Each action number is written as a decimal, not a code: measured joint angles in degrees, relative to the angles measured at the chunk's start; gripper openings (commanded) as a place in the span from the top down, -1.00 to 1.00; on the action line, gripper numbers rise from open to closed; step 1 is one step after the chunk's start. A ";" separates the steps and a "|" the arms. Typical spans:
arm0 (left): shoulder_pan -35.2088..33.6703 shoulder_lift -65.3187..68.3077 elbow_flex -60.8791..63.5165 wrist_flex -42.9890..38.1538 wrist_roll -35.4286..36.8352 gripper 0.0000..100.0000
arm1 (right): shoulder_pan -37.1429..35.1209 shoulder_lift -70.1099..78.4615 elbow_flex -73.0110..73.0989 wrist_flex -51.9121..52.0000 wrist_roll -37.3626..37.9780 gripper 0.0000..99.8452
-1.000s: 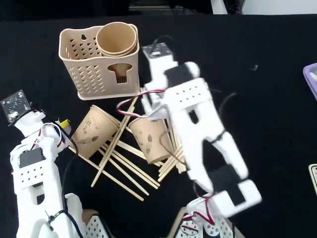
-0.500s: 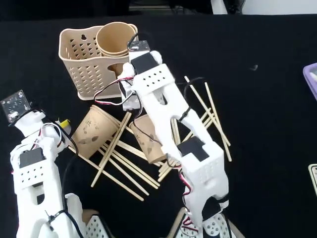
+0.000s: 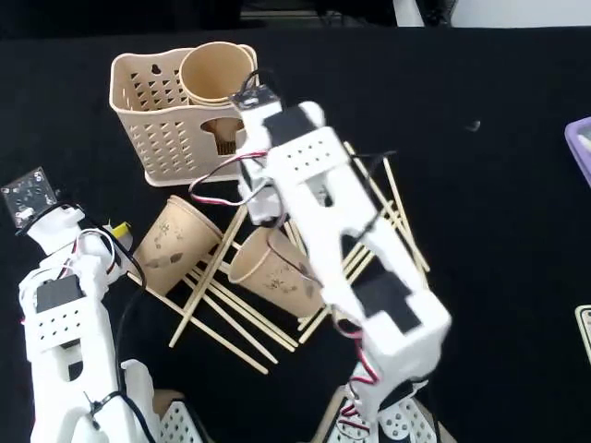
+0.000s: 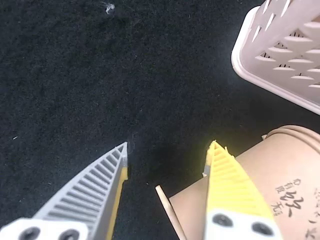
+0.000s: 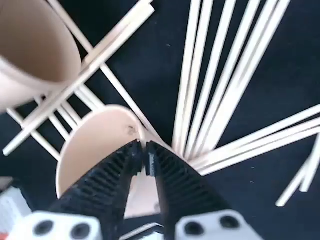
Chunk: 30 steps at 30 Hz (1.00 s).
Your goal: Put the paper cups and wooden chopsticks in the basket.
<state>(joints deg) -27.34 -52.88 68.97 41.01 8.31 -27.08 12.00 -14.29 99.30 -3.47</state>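
Observation:
The beige basket (image 3: 175, 125) stands at the back left with nested paper cups (image 3: 217, 72) inside. Two more paper cups lie among scattered wooden chopsticks (image 3: 231, 318): one on the left (image 3: 174, 242) and one in the middle (image 3: 275, 275). My right gripper (image 5: 141, 150) is shut on the rim of the middle cup (image 5: 92, 155), one finger inside and one outside. The left cup (image 5: 35, 45) and chopsticks (image 5: 225, 75) lie just beyond it. My left gripper (image 4: 169, 152) hangs open over bare cloth beside the left cup (image 4: 285, 185), with the basket (image 4: 280, 55) farther off.
The table is covered in black cloth. A purple object (image 3: 580, 143) sits at the right edge. More chopsticks (image 3: 392, 217) fan out to the right of the right arm. One chopstick end (image 4: 167, 205) lies between the left gripper's fingers.
The right arm swung left toward the basket and came down on the middle cup. That cup has since shifted left and tipped up, its mouth now showing. The left arm has not moved.

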 measured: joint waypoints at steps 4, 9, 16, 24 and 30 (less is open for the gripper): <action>0.00 0.00 0.00 0.00 0.00 0.51 | 0.62 -8.26 6.15 0.00 7.56 0.98; 0.00 0.00 0.00 0.00 0.00 0.51 | 1.49 -17.58 13.27 0.00 16.09 0.98; 0.00 0.00 0.00 0.00 0.00 0.51 | 10.90 -25.32 24.53 0.00 24.09 0.98; 0.00 0.00 0.00 0.00 0.00 0.51 | 14.15 -26.73 32.09 -3.78 26.46 0.83; 0.00 0.00 0.00 0.00 0.00 0.51 | 10.29 -36.04 28.75 0.00 26.64 0.71</action>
<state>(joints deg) -27.34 -52.88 68.97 41.01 8.31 -16.79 -24.04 14.46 99.30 23.16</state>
